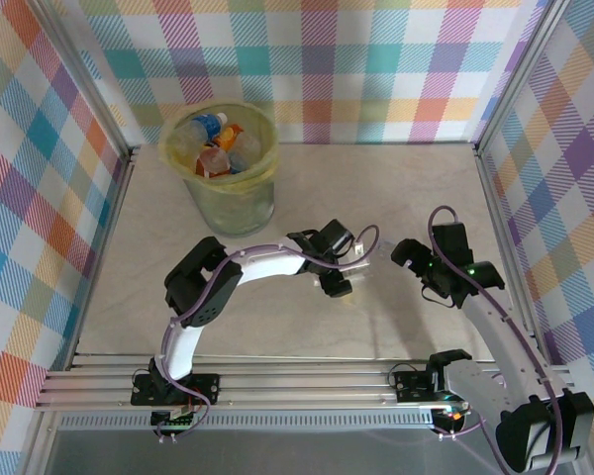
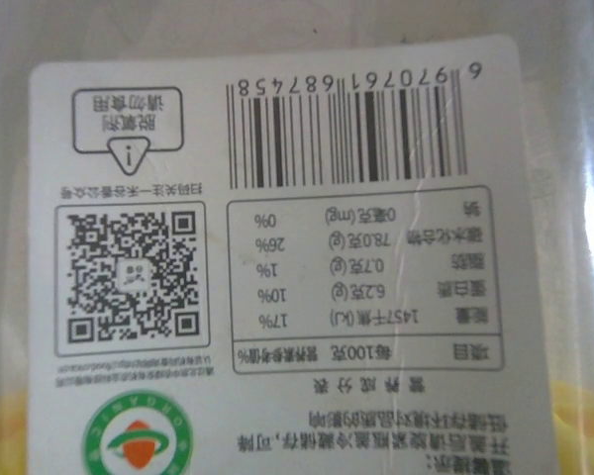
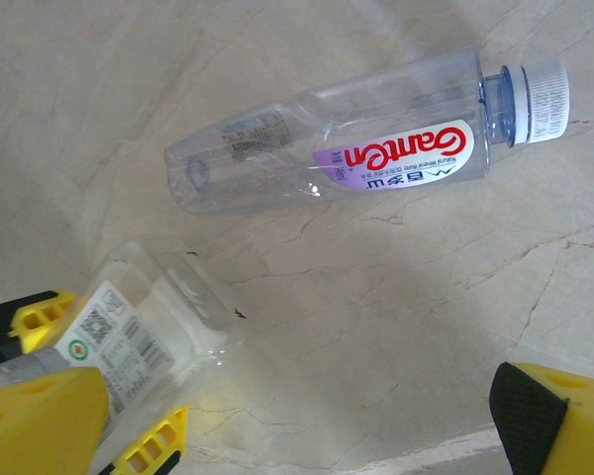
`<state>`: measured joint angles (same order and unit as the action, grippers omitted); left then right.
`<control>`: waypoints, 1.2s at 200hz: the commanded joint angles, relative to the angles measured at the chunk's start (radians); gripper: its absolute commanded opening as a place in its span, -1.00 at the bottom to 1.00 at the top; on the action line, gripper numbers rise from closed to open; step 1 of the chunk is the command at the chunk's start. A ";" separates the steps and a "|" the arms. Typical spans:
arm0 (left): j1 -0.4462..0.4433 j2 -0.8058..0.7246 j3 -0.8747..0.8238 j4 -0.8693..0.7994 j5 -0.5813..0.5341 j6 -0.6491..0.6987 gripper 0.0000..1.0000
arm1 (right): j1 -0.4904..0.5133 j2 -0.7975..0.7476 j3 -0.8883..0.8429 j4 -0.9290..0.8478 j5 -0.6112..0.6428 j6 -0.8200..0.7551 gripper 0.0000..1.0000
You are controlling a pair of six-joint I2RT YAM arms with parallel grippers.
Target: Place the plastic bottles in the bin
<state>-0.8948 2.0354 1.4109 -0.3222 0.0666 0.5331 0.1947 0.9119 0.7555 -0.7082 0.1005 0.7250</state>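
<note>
**Bin has a heap in it, two clear ones are out on the table**

While the bin (image 1: 265,166) sits at the far left of the marble-look table (image 1: 396,183), close behind the left arm, it's got a jumble of plastic bottles (image 1: 220,146) inside the yellow bag. One has a blue cap (image 1: 210,123), there's an orange one (image 1: 232,134), and the rest are clear and crumpled, so I can't count them properly.

The left gripper (image 1: 339,280) is near the middle of the table. From the right wrist camera, its yellow fingers (image 3: 42,309) sit on either side of a clear plastic container (image 3: 168,312), pinching it. The left wrist view is right up against its white label (image 2: 277,257), which has a barcode, a QR code, a nutrition table and a green-and-orange logo.

Just beside that container, not touching it, a clear Ganten bottle (image 3: 366,139) lies on its side on the table, white cap on, looking uncrushed.

The right gripper (image 1: 406,255) faces the left one, with its jaws spread wide and nothing between them (image 3: 297,435).
</note>
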 commanded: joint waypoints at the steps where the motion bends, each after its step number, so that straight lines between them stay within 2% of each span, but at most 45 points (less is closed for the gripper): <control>1: 0.002 -0.156 0.081 -0.047 -0.128 -0.080 0.28 | -0.005 -0.032 0.016 -0.002 -0.008 -0.007 0.99; 19: 0.008 -0.201 0.165 -0.141 -0.247 -0.137 0.29 | -0.005 -0.050 0.018 -0.006 -0.014 -0.013 0.99; 38: 0.026 -0.234 0.282 -0.272 -0.311 -0.176 0.32 | -0.005 -0.064 0.024 -0.014 -0.023 -0.020 0.99; 84: 0.129 -0.291 0.567 -0.475 -0.358 -0.245 0.34 | -0.005 -0.068 0.018 -0.009 -0.053 -0.032 0.99; 114: 0.236 -0.285 0.676 -0.509 -0.422 -0.222 0.34 | -0.004 -0.064 0.012 -0.007 -0.068 -0.038 0.99; 181: 0.509 -0.266 0.735 -0.436 -0.474 -0.098 0.34 | -0.005 -0.063 0.005 0.001 -0.085 -0.039 0.99; 209: 0.581 -0.231 0.762 -0.411 -0.511 -0.051 0.35 | -0.005 -0.054 -0.001 0.018 -0.100 -0.032 0.99; 240: 0.621 -0.170 0.793 -0.406 -0.522 0.005 0.38 | -0.005 -0.039 0.002 0.024 -0.108 -0.030 0.99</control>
<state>-0.2939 1.8122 2.1647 -0.7555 -0.4255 0.4702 0.1947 0.8616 0.7555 -0.6975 0.0135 0.6956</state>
